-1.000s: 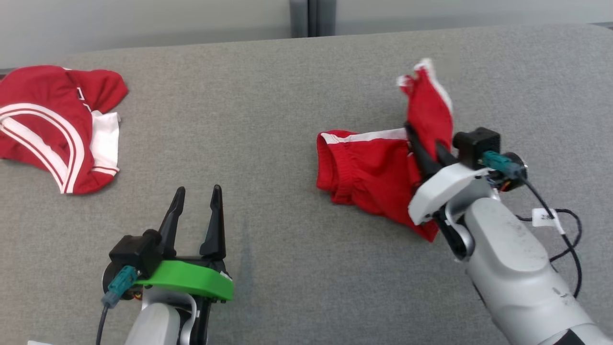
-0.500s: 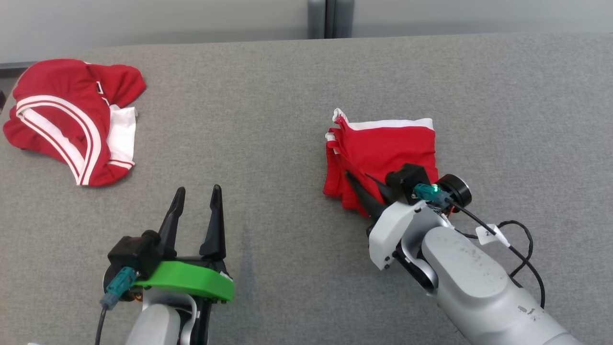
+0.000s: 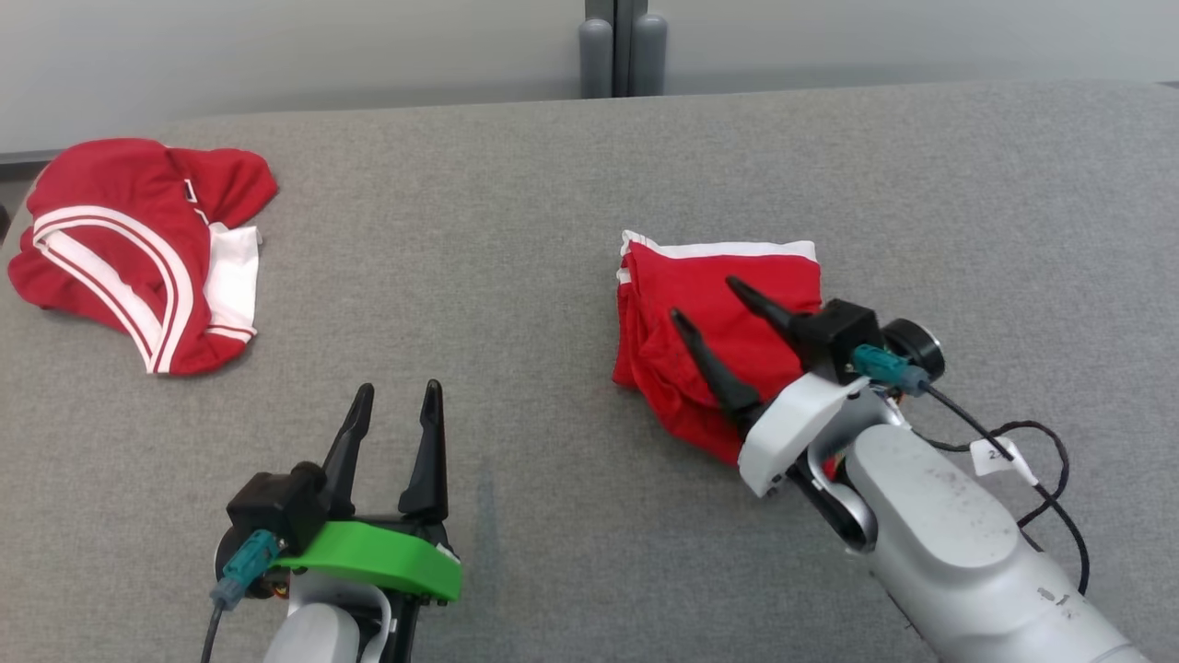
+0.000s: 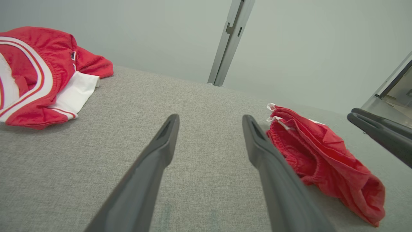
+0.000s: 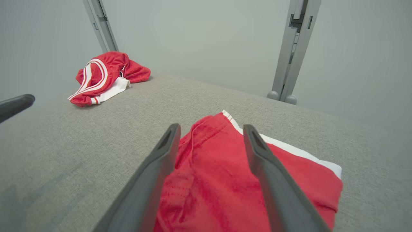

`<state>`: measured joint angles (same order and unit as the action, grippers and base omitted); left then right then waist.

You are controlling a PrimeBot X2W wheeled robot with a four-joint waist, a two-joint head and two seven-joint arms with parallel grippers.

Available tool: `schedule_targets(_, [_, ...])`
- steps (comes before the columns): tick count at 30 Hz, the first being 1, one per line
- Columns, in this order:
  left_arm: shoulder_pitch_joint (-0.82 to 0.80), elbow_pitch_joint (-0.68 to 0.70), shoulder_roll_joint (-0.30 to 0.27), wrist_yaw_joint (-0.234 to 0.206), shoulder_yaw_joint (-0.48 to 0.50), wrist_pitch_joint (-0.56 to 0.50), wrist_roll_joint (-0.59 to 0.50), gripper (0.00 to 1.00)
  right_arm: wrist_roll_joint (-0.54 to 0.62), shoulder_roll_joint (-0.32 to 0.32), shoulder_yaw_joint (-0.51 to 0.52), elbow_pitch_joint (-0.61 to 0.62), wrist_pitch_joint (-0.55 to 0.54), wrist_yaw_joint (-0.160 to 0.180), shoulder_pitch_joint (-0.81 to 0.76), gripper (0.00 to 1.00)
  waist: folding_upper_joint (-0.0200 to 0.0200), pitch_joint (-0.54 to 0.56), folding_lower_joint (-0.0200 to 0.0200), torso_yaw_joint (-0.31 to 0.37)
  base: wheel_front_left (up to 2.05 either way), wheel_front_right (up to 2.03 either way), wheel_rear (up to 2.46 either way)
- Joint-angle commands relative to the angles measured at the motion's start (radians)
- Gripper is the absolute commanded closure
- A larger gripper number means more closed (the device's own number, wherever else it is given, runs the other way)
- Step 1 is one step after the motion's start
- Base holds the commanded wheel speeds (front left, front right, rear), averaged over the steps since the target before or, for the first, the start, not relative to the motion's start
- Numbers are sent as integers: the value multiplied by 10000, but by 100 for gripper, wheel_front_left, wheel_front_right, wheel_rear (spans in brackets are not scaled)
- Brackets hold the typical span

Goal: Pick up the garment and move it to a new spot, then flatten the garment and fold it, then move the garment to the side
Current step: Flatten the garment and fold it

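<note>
A red garment with white trim (image 3: 709, 322) lies folded in a loose stack right of the middle of the grey table (image 3: 516, 230). My right gripper (image 3: 707, 302) hovers just over it, open, its two dark fingers spread above the cloth and holding nothing. From the right wrist, the same garment (image 5: 212, 180) spreads under and between the fingers. My left gripper (image 3: 396, 401) rests open near the front left, well apart from it; its wrist view has the garment (image 4: 322, 164) off to the right.
A second red garment with white stripes (image 3: 138, 249) lies crumpled at the table's far left. A grey post (image 3: 622, 46) stands behind the far edge. A black cable with a white tag (image 3: 999, 456) trails from my right wrist.
A second ago my right gripper was shut on a lifted flap of the garment. It laid the flap over, opened, and now hovers above the folded cloth. The camera shifted a little.
</note>
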<state>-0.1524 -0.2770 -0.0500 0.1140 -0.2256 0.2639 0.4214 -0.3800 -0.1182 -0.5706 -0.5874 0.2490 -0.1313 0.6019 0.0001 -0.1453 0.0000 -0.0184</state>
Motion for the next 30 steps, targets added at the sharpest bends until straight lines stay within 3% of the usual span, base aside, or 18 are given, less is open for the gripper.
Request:
schedule_targets(1, [150,-18,-12,-29,-13,7,14,0,135,-82,243,181,83,11,-213,0,-1,37,0,-4,0,0,0])
schedule_targets(7, [179,-14,-13,-31,-92,7,24,0,634,-237,1549,556,140,11,-610,0,-1,44,0,-94,0,0,0])
schedule_targets(8, [171,-21,-13,-28,-104,7,14,0,669,-208,1724,499,145,11,-697,7,-1,30,0,-124,0,0,0])
schedule_targets(9, [157,-24,-13,-22,-124,7,17,0,816,-248,1831,374,146,11,-782,45,-1,14,0,-167,0,0,0])
schedule_targets(10, [142,-23,-13,-17,-144,7,22,0,940,-286,1874,287,147,11,-841,63,-1,-4,0,-205,0,0,0])
schedule_targets(12, [103,-11,-14,-7,-165,7,37,0,1013,-222,1934,22,149,11,-966,87,-1,-54,0,-292,0,0,0])
schedule_targets(14, [66,-6,-14,1,-142,7,33,0,1103,-131,1837,-255,153,11,-1037,100,-1,-123,0,-368,0,0,0])
schedule_targets(30, [-187,-40,-14,-31,-22,7,121,0,1176,526,-793,-1502,171,11,-478,100,-1,-421,0,-724,0,0,0])
